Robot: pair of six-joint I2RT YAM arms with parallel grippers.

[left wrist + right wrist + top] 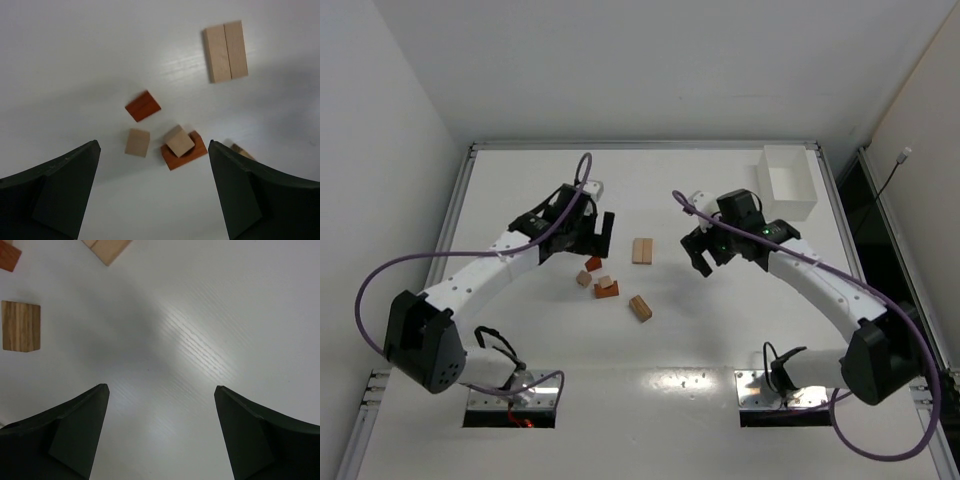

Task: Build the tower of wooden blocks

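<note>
No tower yet: wood blocks (607,288) scattered mid-desk (720,340), well off every edge. Left hand (154,146) wide open, empty, hovering over the cluster. Right hand (161,390) likewise open, empty, over bare surface toward the right edge. Risks:
- Small pale block (179,140) perched crooked on reddish-orange block (186,154); likely knocked off by a closing finger.
- Pale cube (137,142) and reddish wedge (143,105) just beside; easy to snag two at once.
</note>
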